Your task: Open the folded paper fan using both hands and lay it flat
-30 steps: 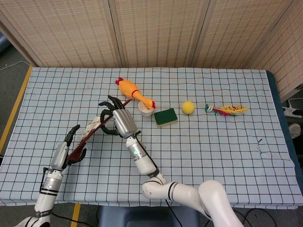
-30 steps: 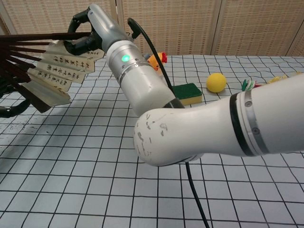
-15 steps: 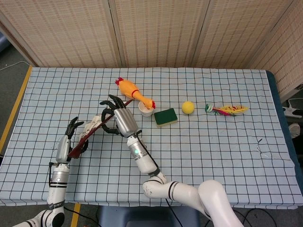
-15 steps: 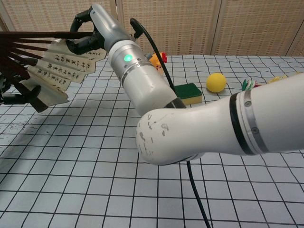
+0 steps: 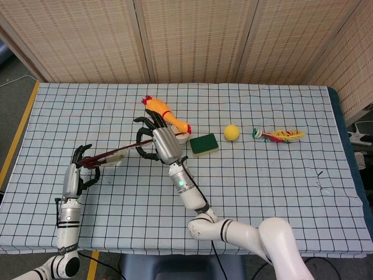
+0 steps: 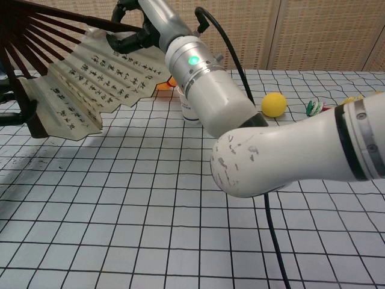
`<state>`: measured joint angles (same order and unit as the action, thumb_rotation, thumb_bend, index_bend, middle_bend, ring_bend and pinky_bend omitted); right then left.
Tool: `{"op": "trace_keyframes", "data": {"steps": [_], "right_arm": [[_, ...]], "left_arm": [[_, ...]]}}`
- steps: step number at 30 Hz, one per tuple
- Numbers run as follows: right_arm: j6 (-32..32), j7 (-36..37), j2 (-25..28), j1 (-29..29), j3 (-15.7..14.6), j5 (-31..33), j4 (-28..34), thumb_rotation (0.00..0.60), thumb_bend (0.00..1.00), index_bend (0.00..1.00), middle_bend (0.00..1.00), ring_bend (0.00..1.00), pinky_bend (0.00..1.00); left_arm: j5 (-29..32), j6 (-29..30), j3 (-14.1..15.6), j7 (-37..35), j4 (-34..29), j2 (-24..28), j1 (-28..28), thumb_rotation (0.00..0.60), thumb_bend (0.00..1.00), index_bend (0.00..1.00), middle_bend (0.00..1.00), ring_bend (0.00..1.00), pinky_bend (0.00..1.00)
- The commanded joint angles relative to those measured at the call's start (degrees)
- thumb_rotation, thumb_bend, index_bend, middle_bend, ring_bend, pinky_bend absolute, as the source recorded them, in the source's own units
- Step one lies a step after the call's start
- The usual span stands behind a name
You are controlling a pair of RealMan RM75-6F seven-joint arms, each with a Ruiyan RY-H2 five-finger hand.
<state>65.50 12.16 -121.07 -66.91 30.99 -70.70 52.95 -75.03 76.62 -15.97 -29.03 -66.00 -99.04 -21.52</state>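
The paper fan [image 6: 99, 75] is held up off the table, partly spread, its cream leaf with black writing and dark red ribs facing the chest view. In the head view the fan [image 5: 113, 155] shows edge-on as a thin dark red line. My left hand [image 5: 80, 169] grips the lower outer rib at the left; only its dark fingers [image 6: 7, 96] show at the chest view's edge. My right hand [image 5: 158, 142] grips the outermost rib at the fan's right end, also seen as the right hand [image 6: 141, 27] at the top of the chest view.
A rubber chicken [image 5: 165, 114], a white cup [image 5: 180, 136], a green sponge [image 5: 204, 144], a yellow ball [image 5: 232, 132] and a feather toy [image 5: 280, 135] lie in a row behind and to the right of my right hand. A checked cloth [image 5: 262, 192] covers the table.
My right hand has carried its rib to the right, towards the cup, and the fan has spread much wider. My left hand has shifted a little with its own rib.
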Motion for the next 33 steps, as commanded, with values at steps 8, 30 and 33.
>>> {"op": "trace_keyframes", "data": {"steps": [8,30,33], "right_arm": [[3.59,-3.09,6.07,5.13,-3.62,-3.16,6.39,0.6,0.79,0.84,0.22,0.0,0.06],[14.24,-7.55,9.76,13.33,-11.97,-11.89,6.14,0.6,0.79,0.83,0.23,0.0,0.07],[15.14,-7.6,10.09,14.05,-12.54,-12.75,5.73,0.6,0.79,0.83,0.23,0.0,0.07]], "left_arm": [[0.19,1.02,-1.05,0.21,1.65,1.11,0.11,0.6,0.52,0.52,0.12,0.0,0.11],[0.77,2.88,-1.08,0.7,8.0,0.57,1.24,0.6,0.52,0.48,0.12,0.0,0.11],[0.93,3.16,-1.22,0.63,9.7,0.0,1.28,0.6,0.52,0.47,0.12,0.0,0.11]]}}
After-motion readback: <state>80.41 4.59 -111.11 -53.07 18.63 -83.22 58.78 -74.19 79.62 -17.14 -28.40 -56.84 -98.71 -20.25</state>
